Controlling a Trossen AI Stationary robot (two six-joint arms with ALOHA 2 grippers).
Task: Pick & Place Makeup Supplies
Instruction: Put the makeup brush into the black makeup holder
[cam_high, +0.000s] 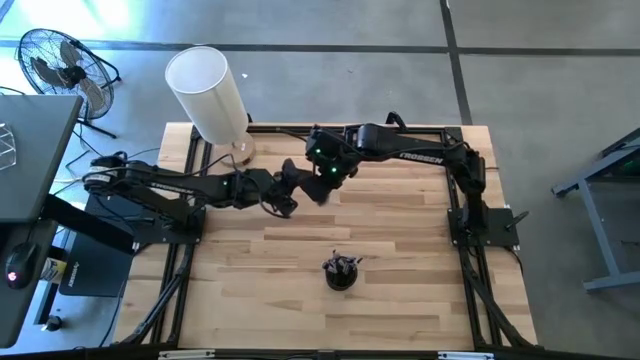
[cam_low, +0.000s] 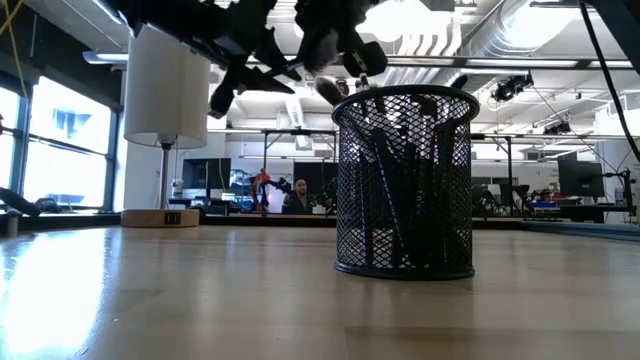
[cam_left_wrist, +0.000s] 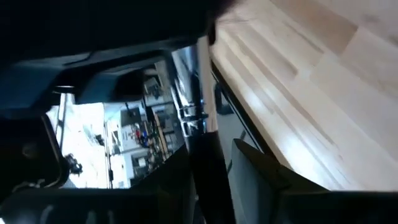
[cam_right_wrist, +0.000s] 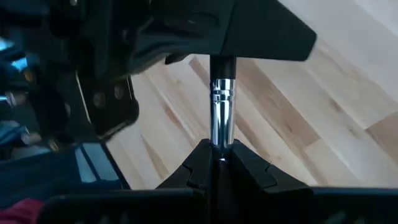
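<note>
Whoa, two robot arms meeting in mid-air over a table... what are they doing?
The two arms meet above the far half of the wooden table. The right gripper is shut on a makeup brush with a silver ferrule, and the left gripper sits right at it, apparently about to grip the brush's other end, like a handover. Nearer the front stands a black mesh cup already holding several brushes. A tall white cylinder stands at the table's far edge.

Pale wooden table (cam_high: 400, 250) with smooth planks; black wire-mesh metal cup (cam_low: 405, 180); brush (cam_right_wrist: 222, 112) has a glossy silver metal ferrule.
</note>
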